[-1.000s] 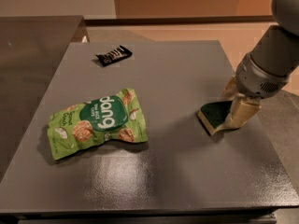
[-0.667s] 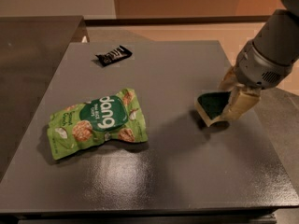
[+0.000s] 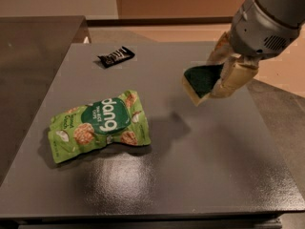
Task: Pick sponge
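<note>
And there it was: the two-finger tan-padded gripper [image 3: 215,78] was clamped on the small curved foam sponge [image 3: 200,81], dark green scouring face over pale yellow foam, one finger on each side of it. The sponge hung in the air at the right of the flat dark grey tabletop [image 3: 190,175], tilted with its green face turned toward the camera. It was touching nothing but the fingers [image 3: 233,78], and its shadow lay on the table below and to the left. The grey cylindrical robot arm [image 3: 269,20] reached in from the upper right corner. Well apart on the left lay the crinkled light-green foil snack bag [image 3: 100,125], and farther back sat a small black wrapped bar [image 3: 116,56], neither one anywhere near the action. By the look of it the sponge was a featherweight, soft and squashy, so a firm pinch would sink in rather than slip. The rough green face should give good bite. Across the narrow waist, where the fingers sat, seemed the sensible place to hold it. No fragility to fear here; the one worry I saw was foam flexing and twisting in the pinch.
</note>
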`<state>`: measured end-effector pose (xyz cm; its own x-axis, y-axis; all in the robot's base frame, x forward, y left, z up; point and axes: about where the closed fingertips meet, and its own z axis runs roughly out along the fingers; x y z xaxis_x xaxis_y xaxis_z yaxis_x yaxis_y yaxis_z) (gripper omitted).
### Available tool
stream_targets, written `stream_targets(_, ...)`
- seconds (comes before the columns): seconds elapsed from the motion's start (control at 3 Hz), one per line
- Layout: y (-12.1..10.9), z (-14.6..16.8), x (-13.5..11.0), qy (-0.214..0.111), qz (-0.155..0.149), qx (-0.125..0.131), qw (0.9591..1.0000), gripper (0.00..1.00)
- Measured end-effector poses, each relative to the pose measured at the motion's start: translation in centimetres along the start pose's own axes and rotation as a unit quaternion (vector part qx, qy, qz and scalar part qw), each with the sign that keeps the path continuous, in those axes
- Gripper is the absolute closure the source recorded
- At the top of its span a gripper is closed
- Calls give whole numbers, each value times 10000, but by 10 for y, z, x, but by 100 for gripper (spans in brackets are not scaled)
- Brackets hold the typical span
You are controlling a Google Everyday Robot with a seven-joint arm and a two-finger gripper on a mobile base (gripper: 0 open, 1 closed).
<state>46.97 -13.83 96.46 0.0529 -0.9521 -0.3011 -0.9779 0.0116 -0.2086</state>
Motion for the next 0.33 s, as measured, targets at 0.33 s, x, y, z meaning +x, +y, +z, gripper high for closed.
stream_targets(0.33,0,0,0,0,0,0,10000,100)
